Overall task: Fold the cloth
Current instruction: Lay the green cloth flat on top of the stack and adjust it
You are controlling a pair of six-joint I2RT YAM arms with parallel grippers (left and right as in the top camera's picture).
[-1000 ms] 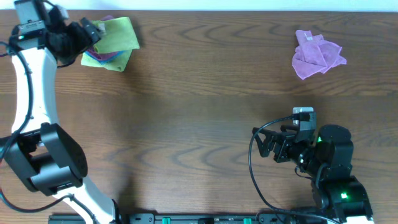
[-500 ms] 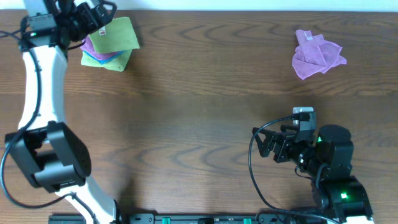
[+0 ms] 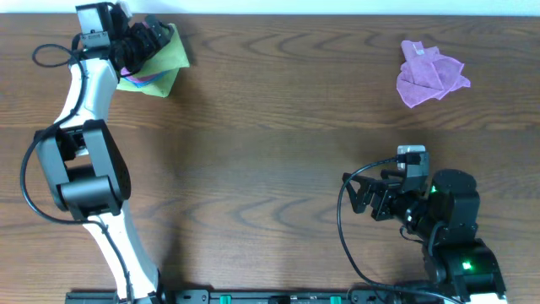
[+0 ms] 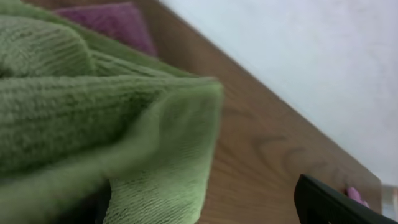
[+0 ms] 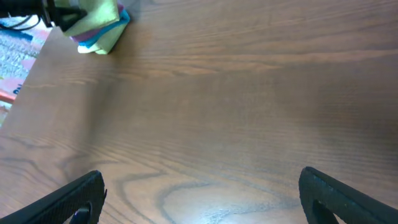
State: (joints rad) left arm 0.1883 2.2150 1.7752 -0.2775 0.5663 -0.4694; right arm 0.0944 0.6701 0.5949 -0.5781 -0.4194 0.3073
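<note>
A crumpled purple cloth point(image 3: 430, 74) lies at the far right of the table. A stack of folded cloths with a green cloth point(image 3: 162, 52) on top sits at the far left. My left gripper point(image 3: 154, 38) is over this stack, jaws apart. In the left wrist view the green cloth point(image 4: 93, 118) fills the left half of the frame close up, with a purple layer point(image 4: 118, 22) behind it, and one dark fingertip point(image 4: 329, 205) shows at the lower right. My right gripper point(image 3: 359, 198) is open and empty near the front right, far from both cloths.
The brown wooden table point(image 3: 270, 152) runs to a white wall at the back. The right wrist view shows bare tabletop point(image 5: 217, 124) between its fingers and the folded stack point(image 5: 99, 28) far off at the top left.
My left arm has swung to the right along the back edge, and its gripper now hovers over the green top of the stack. The right arm has not moved.
</note>
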